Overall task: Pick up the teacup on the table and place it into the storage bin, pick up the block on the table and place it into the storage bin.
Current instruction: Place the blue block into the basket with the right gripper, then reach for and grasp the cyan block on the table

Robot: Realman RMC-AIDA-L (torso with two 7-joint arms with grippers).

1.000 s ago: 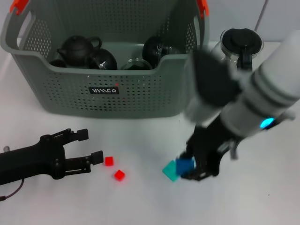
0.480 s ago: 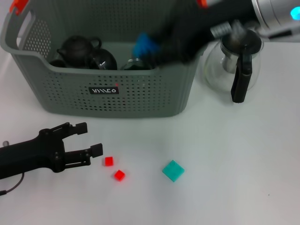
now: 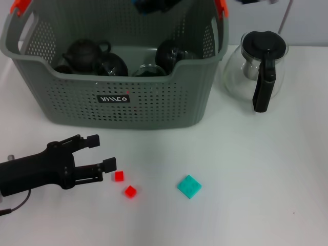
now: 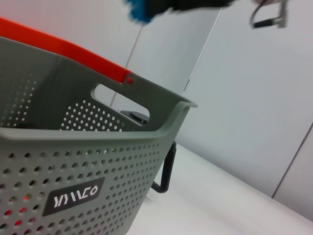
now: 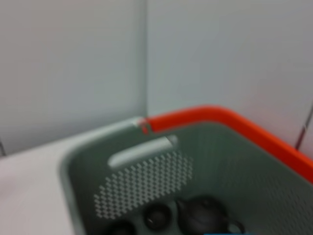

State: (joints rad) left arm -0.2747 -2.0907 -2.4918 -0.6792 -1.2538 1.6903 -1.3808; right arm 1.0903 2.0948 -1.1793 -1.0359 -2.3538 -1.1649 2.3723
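The grey storage bin (image 3: 118, 102) stands at the back of the table. Inside it lie a dark teapot (image 3: 86, 51) and dark round teacups (image 3: 116, 65). No teacup shows on the table itself. My right gripper (image 3: 154, 4) hangs high over the bin's far side, shut on a blue block (image 4: 139, 10) and mostly cut off by the frame edge. On the table lie two small red blocks (image 3: 119, 176) (image 3: 130, 191) and a teal block (image 3: 189, 186). My left gripper (image 3: 101, 152) hovers low over the table, open, just left of the red blocks.
A glass pot (image 3: 256, 64) with a black lid and handle stands right of the bin. The left wrist view shows the bin's wall with its black label (image 4: 73, 197). In the right wrist view I look down into the bin (image 5: 146, 186).
My right arm lifted the blue block off the table beside the teal block and carried it up and back over the bin. My left gripper crept slightly toward the red blocks.
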